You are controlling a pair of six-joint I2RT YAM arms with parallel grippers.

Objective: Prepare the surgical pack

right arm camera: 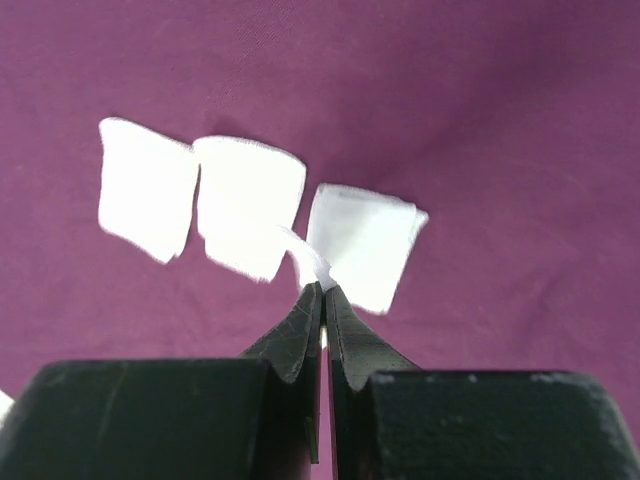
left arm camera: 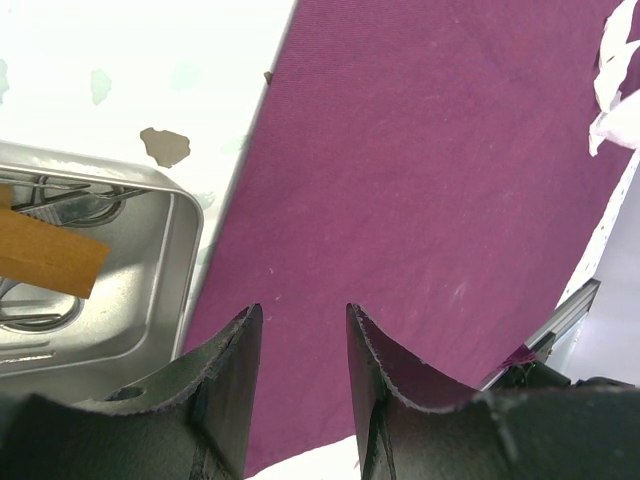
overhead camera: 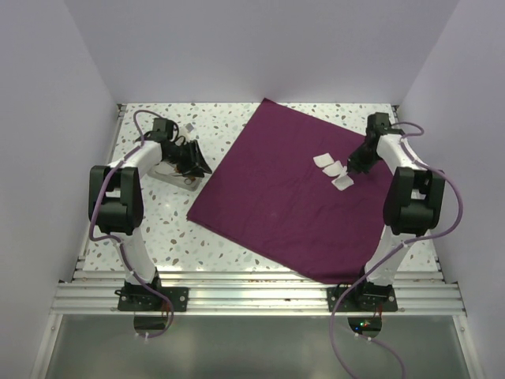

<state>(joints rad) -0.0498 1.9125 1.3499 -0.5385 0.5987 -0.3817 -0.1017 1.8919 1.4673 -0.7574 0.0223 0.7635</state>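
Observation:
The surgical pack's plum-purple cloth (overhead camera: 276, 205) lies spread flat as a large sheet on the table. Three white gauze squares (overhead camera: 334, 168) sit in a row on its far right part. My right gripper (right arm camera: 322, 288) is shut on a raised corner of gauze (right arm camera: 300, 255), between the middle square (right arm camera: 250, 200) and the right square (right arm camera: 365, 240). My left gripper (left arm camera: 303, 315) hangs open with nothing between its fingers, just over the cloth's left edge (left arm camera: 420, 180). Beside it is the shiny metal tray (left arm camera: 170, 290), holding ring-handled instruments (left arm camera: 70, 200) and a brown strip (left arm camera: 45, 255).
The tray (overhead camera: 180, 181) rests on speckled tabletop left of the cloth, under my left arm. White walls close in the table on three sides. An aluminium rail (overhead camera: 260, 296) runs along the near edge, where the cloth's near corner reaches it.

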